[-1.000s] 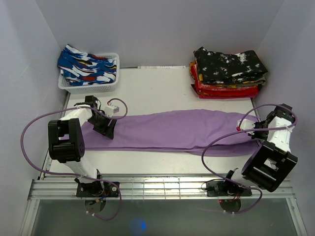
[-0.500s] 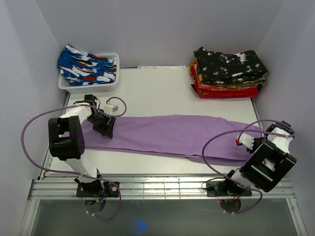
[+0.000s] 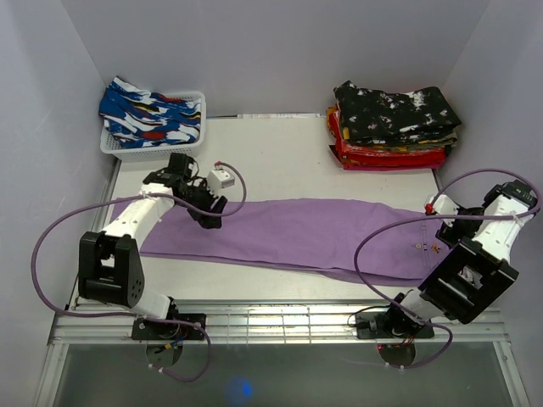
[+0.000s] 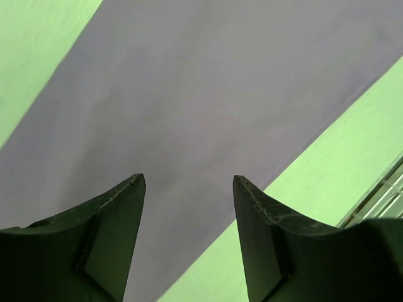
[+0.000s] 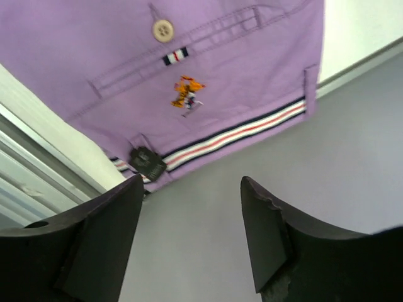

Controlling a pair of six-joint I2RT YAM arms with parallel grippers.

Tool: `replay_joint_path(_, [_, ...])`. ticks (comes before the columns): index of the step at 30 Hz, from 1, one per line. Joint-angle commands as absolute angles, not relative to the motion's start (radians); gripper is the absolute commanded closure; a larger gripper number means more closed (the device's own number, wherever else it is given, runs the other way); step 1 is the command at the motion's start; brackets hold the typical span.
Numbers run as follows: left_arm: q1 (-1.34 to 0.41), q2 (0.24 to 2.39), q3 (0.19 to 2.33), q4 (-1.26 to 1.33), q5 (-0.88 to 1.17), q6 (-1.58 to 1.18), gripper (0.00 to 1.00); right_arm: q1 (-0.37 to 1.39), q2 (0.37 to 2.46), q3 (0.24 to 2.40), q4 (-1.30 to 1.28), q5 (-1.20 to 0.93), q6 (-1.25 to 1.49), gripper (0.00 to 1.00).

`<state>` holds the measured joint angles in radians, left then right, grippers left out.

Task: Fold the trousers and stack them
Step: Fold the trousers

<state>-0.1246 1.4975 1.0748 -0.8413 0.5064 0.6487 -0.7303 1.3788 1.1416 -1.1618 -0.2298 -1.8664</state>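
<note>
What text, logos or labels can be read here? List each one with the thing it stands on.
No readable words or numbers anywhere.
On the trousers: orange emblem, a picture without letters.
Dark tag: too blurred to read.

The trousers (image 3: 305, 233) are plain lilac-purple, with a waistband (image 5: 252, 132) striped navy, white and red, a cream button (image 5: 163, 29) and a small, mostly orange stitched emblem (image 5: 187, 97). The table (image 3: 280, 161) is white, as is the basket (image 3: 157, 152), which holds cloth (image 3: 148, 114) printed in blue, white, red and yellow. The pile (image 3: 394, 127) has a black piece flecked with white on top and red and yellow layers below; the cables (image 3: 59, 225) are purple.
</note>
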Motion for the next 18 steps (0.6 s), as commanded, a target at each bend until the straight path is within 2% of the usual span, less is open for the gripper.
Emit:
replay_joint_path(1, [-0.241, 1.463, 1.025, -0.729, 0.545, 0.55, 0.32, -0.727, 1.396, 1.117, -1.31, -0.282, -1.741, 0.32])
replay_joint_path(7, [-0.581, 1.512, 0.977, -0.566, 0.456, 0.465, 0.36, -0.634, 1.29, 0.855, -1.155, -0.181, -1.646, 0.32])
replay_joint_path(13, [-0.736, 1.549, 0.94, -0.491, 0.375, 0.469, 0.37, -0.598, 1.275, 0.694, -0.893, -0.1, -1.58, 0.32])
replay_joint_path(16, [-0.762, 1.577, 0.917, -0.465, 0.325, 0.486, 0.44, -0.597, 1.319, 0.669, -0.806, -0.069, -1.548, 0.35])
replay_joint_path(18, [-0.765, 1.604, 0.898, -0.475, 0.304, 0.503, 0.57, -0.597, 1.348, 0.69, -0.785, -0.069, -1.525, 0.37])
